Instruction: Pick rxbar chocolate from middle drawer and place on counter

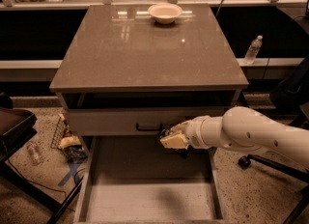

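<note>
Since no chocolate bar showed on the middle drawer [145, 203] floor, it was likely with the gripper [169, 140], poised over the drawer's back right; grip unreadable, a dark sliver beneath. Counter [145, 54] glossy, bowl [165, 12] at its far edge. Litter [67, 143] lay left, bottle [253, 49] right.
</note>
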You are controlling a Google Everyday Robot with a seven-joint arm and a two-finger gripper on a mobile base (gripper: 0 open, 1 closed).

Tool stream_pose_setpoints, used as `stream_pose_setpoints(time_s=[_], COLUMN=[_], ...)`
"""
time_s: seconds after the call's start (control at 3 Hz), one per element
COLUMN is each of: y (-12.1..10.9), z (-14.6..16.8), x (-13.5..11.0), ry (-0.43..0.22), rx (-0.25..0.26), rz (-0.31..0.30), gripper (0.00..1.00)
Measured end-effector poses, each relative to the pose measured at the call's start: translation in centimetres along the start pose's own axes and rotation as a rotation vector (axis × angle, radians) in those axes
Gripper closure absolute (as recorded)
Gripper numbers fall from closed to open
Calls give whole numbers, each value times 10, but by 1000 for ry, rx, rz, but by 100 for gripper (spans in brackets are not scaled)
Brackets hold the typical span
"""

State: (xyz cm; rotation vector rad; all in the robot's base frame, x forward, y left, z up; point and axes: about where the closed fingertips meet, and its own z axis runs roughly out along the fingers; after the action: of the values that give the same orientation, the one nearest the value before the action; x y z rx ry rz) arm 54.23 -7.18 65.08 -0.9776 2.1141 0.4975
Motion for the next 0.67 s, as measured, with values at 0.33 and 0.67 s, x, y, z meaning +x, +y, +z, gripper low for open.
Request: stream_pose_setpoints(time_s=[0.33,0.67], y=[1,-4], z=[1,-8], x=[0,-18], ry=[0,-16], rx=[-2,16], rz=[0,-9], gripper=[100,100])
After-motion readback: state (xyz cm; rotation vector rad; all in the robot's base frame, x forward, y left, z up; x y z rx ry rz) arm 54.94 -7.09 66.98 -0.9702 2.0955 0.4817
